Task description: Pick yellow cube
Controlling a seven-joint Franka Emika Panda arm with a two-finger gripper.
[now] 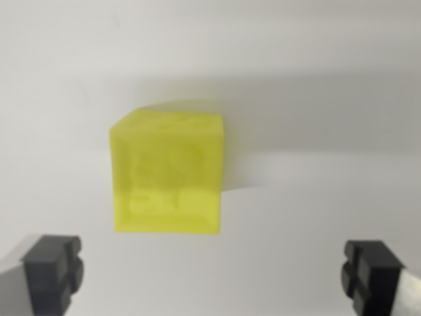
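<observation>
You're looking down at a plain white desk (316,59) that fills the whole wrist view. Its surface is smooth and matte, with no markings you can make out. A soft grey shadow lies across its upper middle, fading out toward the wrist view's right.

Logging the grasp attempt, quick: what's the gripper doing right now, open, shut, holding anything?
Gripper: open, holding nothing. Its fingertips sit wide apart, clear of the yellow cube, which lies on the white surface.
</observation>
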